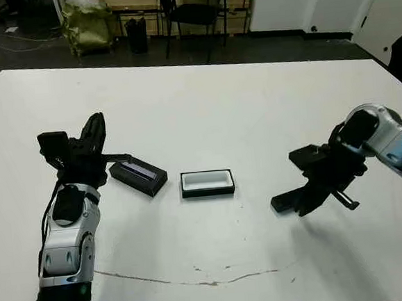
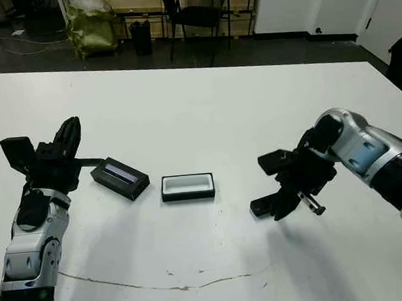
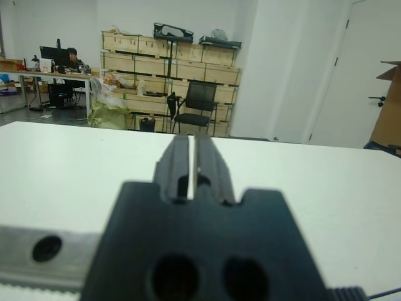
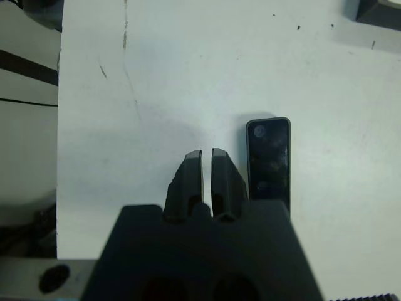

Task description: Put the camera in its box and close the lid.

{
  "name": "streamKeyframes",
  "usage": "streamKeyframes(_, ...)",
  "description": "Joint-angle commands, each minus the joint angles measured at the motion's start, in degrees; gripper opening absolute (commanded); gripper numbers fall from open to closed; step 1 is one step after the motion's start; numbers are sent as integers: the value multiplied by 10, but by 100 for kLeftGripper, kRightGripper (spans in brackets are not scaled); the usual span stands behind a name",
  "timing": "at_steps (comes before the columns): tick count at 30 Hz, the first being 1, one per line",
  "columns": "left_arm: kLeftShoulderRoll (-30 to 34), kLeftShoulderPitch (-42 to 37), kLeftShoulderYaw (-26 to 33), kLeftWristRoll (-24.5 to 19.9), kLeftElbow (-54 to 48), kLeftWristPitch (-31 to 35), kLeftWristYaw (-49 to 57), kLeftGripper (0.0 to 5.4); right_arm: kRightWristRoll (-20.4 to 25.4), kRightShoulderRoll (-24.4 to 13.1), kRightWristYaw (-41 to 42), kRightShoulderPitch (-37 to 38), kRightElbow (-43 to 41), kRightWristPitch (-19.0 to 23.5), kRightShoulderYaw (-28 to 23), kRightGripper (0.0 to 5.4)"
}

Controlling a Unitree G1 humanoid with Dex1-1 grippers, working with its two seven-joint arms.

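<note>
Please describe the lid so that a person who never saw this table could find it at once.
Look at the white table, on the robot's left half. The lid lies beside the open box, near the left gripper. Only it has a glossy bluish-grey strip on top; the box shows a white lining.

Each forearm is a rounded silver-grey shell with a light blue patch and a black band near the wrist, and the left arm (image 1: 67,238) carries a black cable looping along its side. The left gripper (image 1: 94,134) and right gripper (image 1: 309,198) are matt black, with blocky bodies and two tapered fingers. In the wrist views each gripper body shows round recesses, with a grey metal bracket holding a dark hole beside it.
</note>
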Motion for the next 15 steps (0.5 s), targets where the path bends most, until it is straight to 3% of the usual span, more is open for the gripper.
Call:
streamKeyframes(1, -3, 5, 0, 1, -2, 16, 7, 2, 9, 0, -1, 13, -1, -6, -3, 1)
streamKeyframes(7, -4, 7, -1, 1, -6, 19, 8, 2, 49, 0, -1, 22, 15, -54, -3, 1)
streamKeyframes(10, -4, 8, -1, 2, -3, 13, 6, 2, 62, -1, -1, 12, 11, -15, 17, 1)
streamKeyframes(15, -6, 8, 0, -2, -2, 11, 3, 2, 56, 13, -1, 7, 26, -13, 26, 1)
